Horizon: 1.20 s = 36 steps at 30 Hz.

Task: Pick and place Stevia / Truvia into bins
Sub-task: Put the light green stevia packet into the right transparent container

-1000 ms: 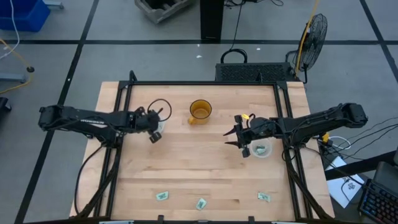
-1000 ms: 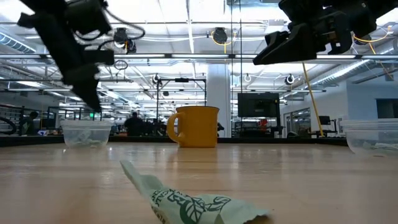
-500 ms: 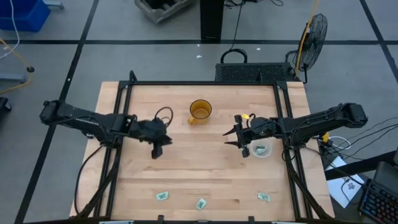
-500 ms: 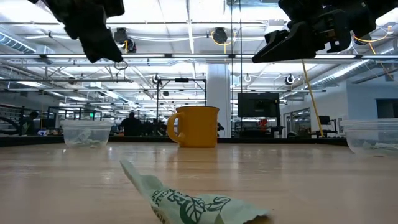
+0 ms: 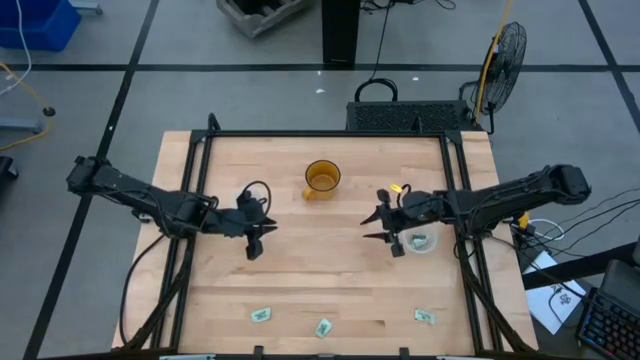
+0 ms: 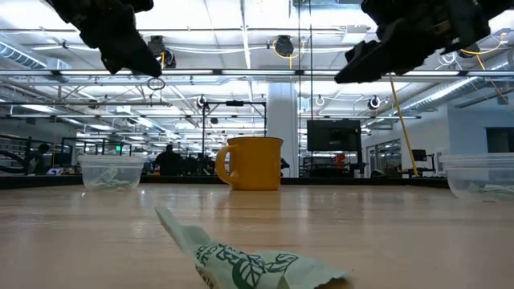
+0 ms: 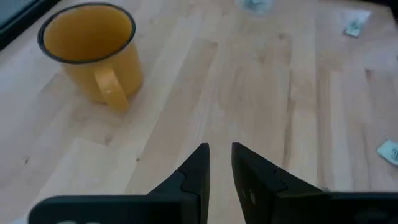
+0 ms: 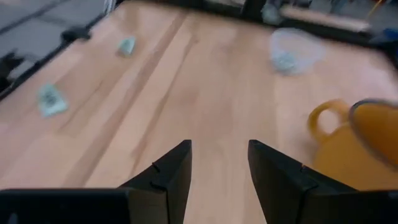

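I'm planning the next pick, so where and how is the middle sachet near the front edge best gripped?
The middle sachet lies nearly flat on the table, apart from its neighbours, with one end lifted in the low view. Probably best to come straight down and pinch across its short width, or catch that raised end. The left end effector is slightly open and empty above the table.

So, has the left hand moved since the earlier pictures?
Yes. The left hand moved off the clear plastic cup, toward the near table edge, and a little inward.
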{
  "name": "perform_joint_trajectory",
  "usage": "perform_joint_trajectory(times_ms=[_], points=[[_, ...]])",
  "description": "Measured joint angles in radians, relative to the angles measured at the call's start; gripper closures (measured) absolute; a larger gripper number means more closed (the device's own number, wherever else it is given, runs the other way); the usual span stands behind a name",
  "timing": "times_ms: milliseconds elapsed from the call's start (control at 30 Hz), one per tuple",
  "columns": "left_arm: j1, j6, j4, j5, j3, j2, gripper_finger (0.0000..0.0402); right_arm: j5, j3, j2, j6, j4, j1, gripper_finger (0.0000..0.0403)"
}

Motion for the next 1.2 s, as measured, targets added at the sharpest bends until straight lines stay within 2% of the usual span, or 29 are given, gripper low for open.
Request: perform_joint_trajectory(times_ms=[200,300,400,500,633,733,933,1067,1200], points=[[0.021,0.044,0.044,-0.002,0.0,0.0,0.033,0.002,0.168,0.0,-0.001,-0.322,0.101,0.025],[0.031,0.08,0.046,-0.002,0.0,0.0,0.033,0.003,0.28,0.0,0.057,-0.535,0.156,0.025],[0.039,0.079,0.044,-0.002,0.0,0.0,0.033,-0.022,0.361,-0.001,0.212,-0.731,0.202,0.025],[0.039,0.078,0.044,-0.002,0.0,0.0,0.033,-0.121,0.382,-0.001,0.437,-0.846,0.235,0.025],[0.038,0.059,0.044,-0.002,0.0,0.0,0.033,-0.281,0.353,0.008,0.642,-0.893,0.252,0.025],[0.038,0.035,0.044,-0.016,0.0,0.0,0.033,-0.347,0.311,0.026,0.737,-0.907,0.264,0.025],[0.038,0.029,0.043,-0.026,0.0,0.0,0.033,-0.384,0.231,0.062,0.847,-0.892,0.31,0.025],[0.038,0.031,0.043,-0.028,0.0,0.0,0.033,-0.443,0.191,0.076,1.072,-0.873,0.349,0.025],[0.038,0.032,0.044,-0.104,0.0,0.0,0.033,-0.449,0.174,0.091,1.333,-0.835,0.407,0.025]])
